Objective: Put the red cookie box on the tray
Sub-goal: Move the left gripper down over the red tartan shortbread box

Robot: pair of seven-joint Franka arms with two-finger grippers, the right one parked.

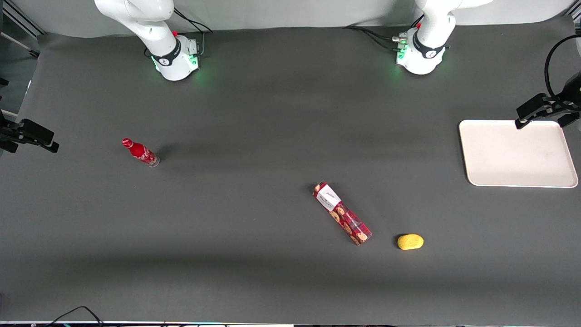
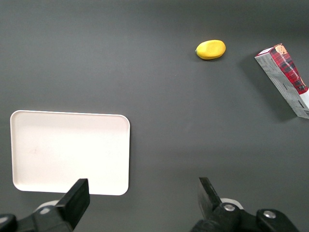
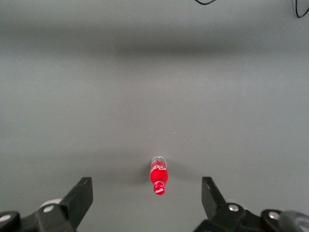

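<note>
The red cookie box [image 1: 342, 212] lies flat on the dark table, its white-label end farther from the front camera. It also shows in the left wrist view [image 2: 286, 77]. The cream-white tray [image 1: 517, 152] sits toward the working arm's end of the table, nothing on it, and also shows in the left wrist view [image 2: 67, 150]. My left gripper [image 1: 544, 116] hangs above the tray's edge farthest from the front camera, well apart from the box. In the left wrist view the gripper [image 2: 143, 198] is open and holds nothing.
A yellow lemon-like object [image 1: 410, 241] lies beside the box's end nearest the front camera, between box and tray, and shows in the left wrist view [image 2: 210, 49]. A small red bottle [image 1: 140, 152] lies toward the parked arm's end.
</note>
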